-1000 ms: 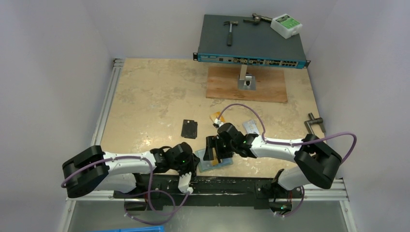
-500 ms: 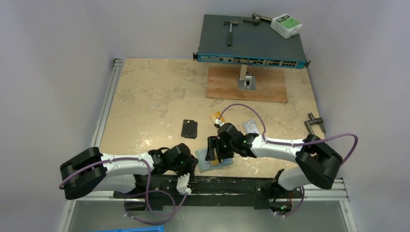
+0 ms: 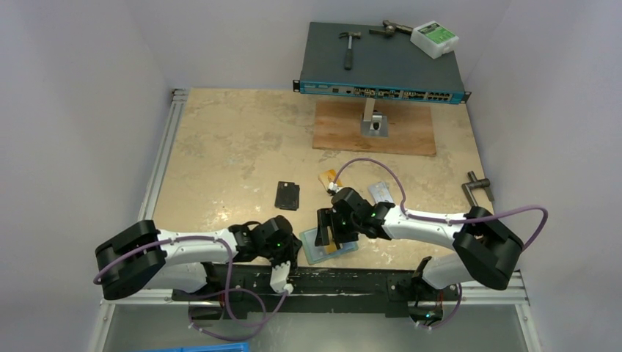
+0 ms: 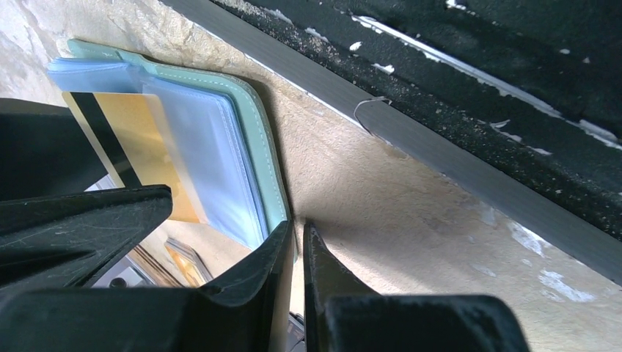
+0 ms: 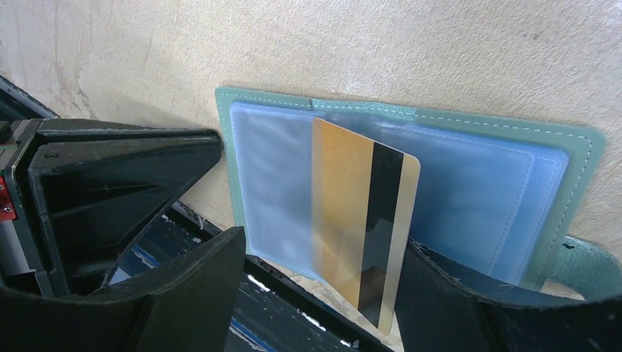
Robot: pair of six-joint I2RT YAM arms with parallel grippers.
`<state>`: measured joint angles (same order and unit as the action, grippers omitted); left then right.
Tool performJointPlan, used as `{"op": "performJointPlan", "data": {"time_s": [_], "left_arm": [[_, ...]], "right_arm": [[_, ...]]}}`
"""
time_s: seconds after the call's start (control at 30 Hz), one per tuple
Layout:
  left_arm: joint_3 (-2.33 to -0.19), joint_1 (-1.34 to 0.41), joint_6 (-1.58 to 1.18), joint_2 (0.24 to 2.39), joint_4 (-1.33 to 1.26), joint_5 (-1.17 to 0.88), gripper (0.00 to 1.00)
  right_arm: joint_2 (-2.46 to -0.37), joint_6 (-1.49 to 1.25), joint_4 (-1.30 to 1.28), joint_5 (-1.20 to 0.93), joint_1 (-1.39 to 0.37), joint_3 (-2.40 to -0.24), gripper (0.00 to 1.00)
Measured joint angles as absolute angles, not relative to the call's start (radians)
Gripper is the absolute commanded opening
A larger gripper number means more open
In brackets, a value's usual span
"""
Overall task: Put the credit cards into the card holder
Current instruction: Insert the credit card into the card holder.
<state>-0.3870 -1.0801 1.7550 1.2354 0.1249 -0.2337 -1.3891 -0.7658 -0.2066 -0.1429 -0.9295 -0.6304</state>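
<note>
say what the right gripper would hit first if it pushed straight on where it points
Probably the orange card, sticking out of the open card holder straight ahead of the right gripper; depth is unclear.

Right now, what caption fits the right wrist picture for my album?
Gold card partly tucked into the open teal card holder.

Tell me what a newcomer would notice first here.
The open teal card holder lies at the near edge of the table, with a gold card partly inside its clear sleeve. The right end effector stands open around that card, and the left end effector is closed beside the holder. Behind, a network switch carries a hammer.
</note>
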Motion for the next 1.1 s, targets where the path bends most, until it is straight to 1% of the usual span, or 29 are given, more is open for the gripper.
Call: {"op": "performJointPlan", "data": {"time_s": [0.2,0.37,0.43,0.57,0.7,0.87,1.1], "left_arm": [[-0.366,-1.08,1.686,1.227,0.07,-0.222,0.06],[-0.356,-1.08,1.617,1.161,0.067,-0.21,0.06],[-0.353,-1.08,1.6,1.118,0.068,-0.217,0.08],[-0.348,-1.092,1.559,1.072,0.057,-0.234,0.08],[-0.347,-1.133,1.526,1.103,0.012,-0.241,0.08],[-0.349,-1.197,1.489,1.194,-0.049,-0.241,0.08],[-0.407,-1.227,1.472,1.306,-0.031,-0.238,0.08]], "right_arm": [[-1.389,-0.769,-0.205,-0.144,-0.929,-0.63,0.68],[-1.398,-0.789,-0.186,-0.149,-0.929,-0.627,0.67],[-1.403,-0.799,-0.169,-0.151,-0.929,-0.625,0.67],[-1.407,-0.819,-0.138,-0.152,-0.928,-0.615,0.67],[-1.407,-0.83,-0.13,-0.153,-0.926,-0.61,0.67],[-1.394,-0.839,-0.115,-0.152,-0.925,-0.595,0.67],[-1.385,-0.842,-0.094,-0.152,-0.925,-0.58,0.67]]}}
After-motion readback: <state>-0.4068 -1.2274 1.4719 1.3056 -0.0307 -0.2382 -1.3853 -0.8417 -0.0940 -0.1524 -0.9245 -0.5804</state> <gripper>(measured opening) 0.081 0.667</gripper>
